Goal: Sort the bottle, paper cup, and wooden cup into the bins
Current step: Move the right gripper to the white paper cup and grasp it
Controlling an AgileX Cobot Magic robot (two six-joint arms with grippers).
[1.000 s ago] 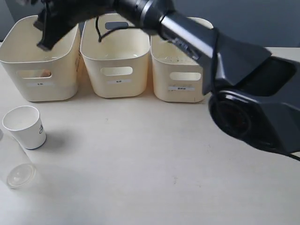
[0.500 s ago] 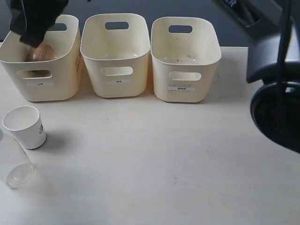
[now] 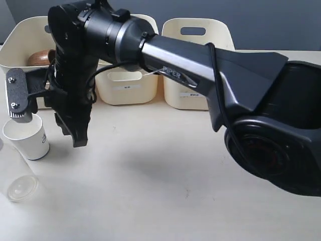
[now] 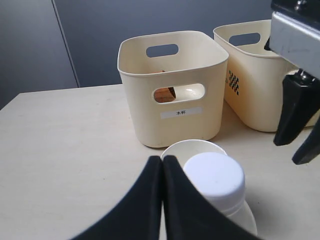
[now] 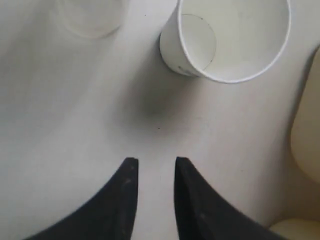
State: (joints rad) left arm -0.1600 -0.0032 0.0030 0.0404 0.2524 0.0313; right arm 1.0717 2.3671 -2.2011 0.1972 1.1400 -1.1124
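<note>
The wooden cup (image 3: 41, 56) is lying in the leftmost of the bins (image 3: 20, 35), so the step in hand is judged to be the pick of the paper cup (image 3: 26, 135), which is standing upright on the table (image 3: 165, 170) in front of that bin. The right gripper (image 5: 154, 172) is being held above bare table just beside the cup, its fingers set a narrow gap apart and gripping nothing. For a sound grasp, the jaws should be widened first, centred over one wall of the cup, and closed gently so that the thin paper is not crushed. The bottle (image 4: 220, 192) is standing close beside the cup and should not be knocked. The left gripper (image 4: 162, 165) is being kept closed, fingertips touching, empty.
</note>
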